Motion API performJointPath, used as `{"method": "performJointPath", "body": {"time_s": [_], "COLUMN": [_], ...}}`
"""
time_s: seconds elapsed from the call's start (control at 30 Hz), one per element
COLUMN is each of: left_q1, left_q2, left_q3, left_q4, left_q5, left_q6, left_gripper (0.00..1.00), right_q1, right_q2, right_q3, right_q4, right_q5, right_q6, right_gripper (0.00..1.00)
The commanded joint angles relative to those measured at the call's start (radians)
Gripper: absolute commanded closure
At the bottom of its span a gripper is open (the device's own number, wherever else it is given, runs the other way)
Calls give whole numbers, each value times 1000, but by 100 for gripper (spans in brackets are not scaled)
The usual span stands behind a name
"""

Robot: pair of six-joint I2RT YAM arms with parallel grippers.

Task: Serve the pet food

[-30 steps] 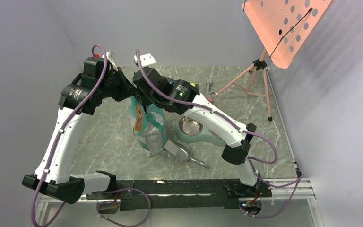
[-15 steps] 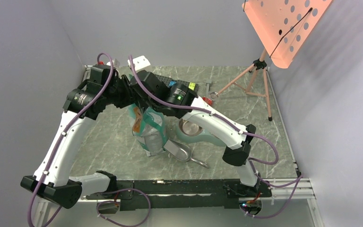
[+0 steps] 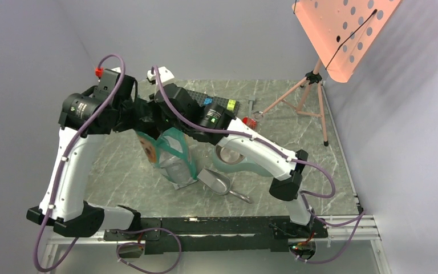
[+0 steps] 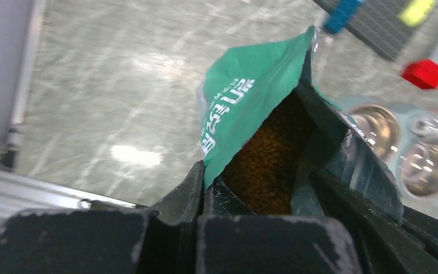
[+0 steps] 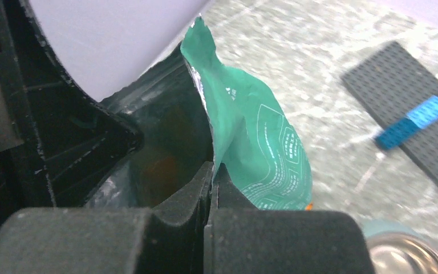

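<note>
The teal-and-white pouch stands open on the table's middle, tilted left. My left gripper is shut on one edge of its mouth. My right gripper is shut on the opposite edge of the pouch. The mouth gapes, and orange-brown kibble shows inside in the left wrist view. The metal scoop lies on the table just right of the pouch. The grey-green twin bowl dish sits further right, partly under my right arm; its steel bowls look empty.
A dark baseplate with blue and yellow pieces lies at the back. A small red object sits near it. A pink tripod stand with a perforated panel stands at the back right. Walls close in on left and right.
Both grippers have moved left and pulled the pouch's top with them, so the pouch tilts left and its mouth has spread wider. The left arm swung outward.
</note>
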Motion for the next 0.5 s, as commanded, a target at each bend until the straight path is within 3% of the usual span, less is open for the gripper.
{"method": "performJointPath", "body": {"time_s": [0.0,0.1,0.2,0.27,0.4,0.47], "left_q1": [22,33,34,33,34,33], "left_q2": [-12,-21,-46,-60,-99,-143], "left_q3": [292,362,339,262,-20,-183], "left_q4": [-99,-93,-19,54,163,230], "left_q5": [-389,-438,-404,-313,-69,31], "left_q6": [57,139,233,304,323,313], "left_gripper": [100,100,100,100,100,100], "right_q1": [5,5,1,-16,-64,-100], "right_q2": [27,6,-8,-42,-229,-279], "right_q3": [135,71,19,-67,-543,-679], "right_q4": [299,455,537,561,682,636], "right_q5": [-207,-300,-350,-363,-380,-394], "right_q6": [102,196,280,324,353,358], "right_gripper": [100,100,100,100,100,100]}}
